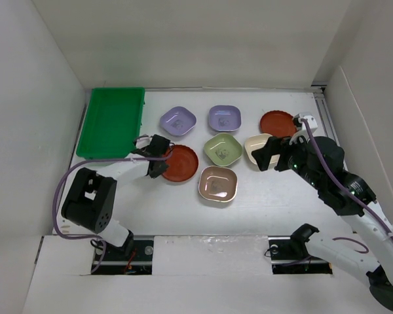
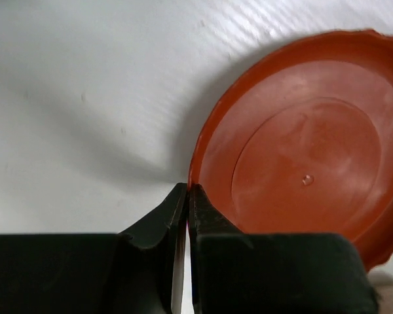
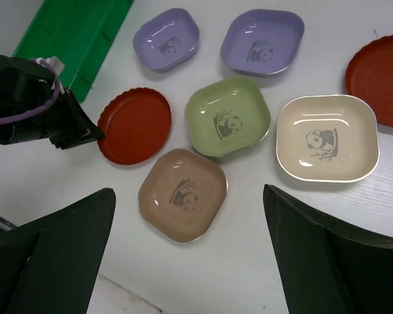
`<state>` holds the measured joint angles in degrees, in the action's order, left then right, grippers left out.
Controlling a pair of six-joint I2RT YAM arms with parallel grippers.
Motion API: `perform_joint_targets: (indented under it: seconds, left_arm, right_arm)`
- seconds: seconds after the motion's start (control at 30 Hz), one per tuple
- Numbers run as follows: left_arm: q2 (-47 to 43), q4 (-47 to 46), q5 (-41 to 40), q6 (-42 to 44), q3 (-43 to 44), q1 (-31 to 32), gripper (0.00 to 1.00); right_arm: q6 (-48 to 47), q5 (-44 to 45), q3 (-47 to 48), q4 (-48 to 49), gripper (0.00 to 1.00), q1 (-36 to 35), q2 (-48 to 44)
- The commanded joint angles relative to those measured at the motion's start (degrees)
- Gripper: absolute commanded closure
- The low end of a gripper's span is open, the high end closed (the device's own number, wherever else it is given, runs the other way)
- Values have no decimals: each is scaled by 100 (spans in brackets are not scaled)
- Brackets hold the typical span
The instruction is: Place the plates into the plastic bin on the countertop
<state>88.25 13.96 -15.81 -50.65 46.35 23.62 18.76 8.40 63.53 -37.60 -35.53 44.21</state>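
Top external view: all seven plates (image 1: 223, 149) lie on the countertop (image 1: 183, 216), the green plastic bin (image 1: 111, 121) holds none, so nothing is done; left gripper (image 1: 162, 161) pinches the near red-brown plate (image 1: 181, 163) by its rim, right gripper (image 1: 262, 157) gapes wide, empty, over the cream plate (image 1: 257, 145).

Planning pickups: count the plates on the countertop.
7. Far row: left lavender plate, right lavender plate, far red-brown plate. Middle: green plate, cream plate. Front: near red-brown plate, pinkish-tan plate. None looks hidden.
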Motion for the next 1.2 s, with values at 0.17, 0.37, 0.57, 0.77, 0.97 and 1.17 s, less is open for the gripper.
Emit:
perform_joint_targets:
  seconds: [0.17,0.37,0.57,0.77,0.97,1.17]
  left_arm:
    - [-1186,2250,-905,-199,1437,495,100]
    - [-1311,2946,-1450,55,3106,6,100]
    - [-84,2676,-1214,635,4399,-1384,100]
    - [1535,2612,-915,750,6013,-2651,100]
    - [3425,2948,-898,925,7502,-3197,100]
    - [3726,2876,-975,891,7512,-3197,25]
  right_arm:
    - [-92,-93,125,403,0,46,-61]
    - [-92,-146,230,403,0,46,-61]
    - [-92,-313,230,465,0,46,44]
    - [-145,-313,283,465,0,98,97]
    - [-145,-594,397,289,0,99,45]
    - [-145,-673,213,342,0,99,-61]
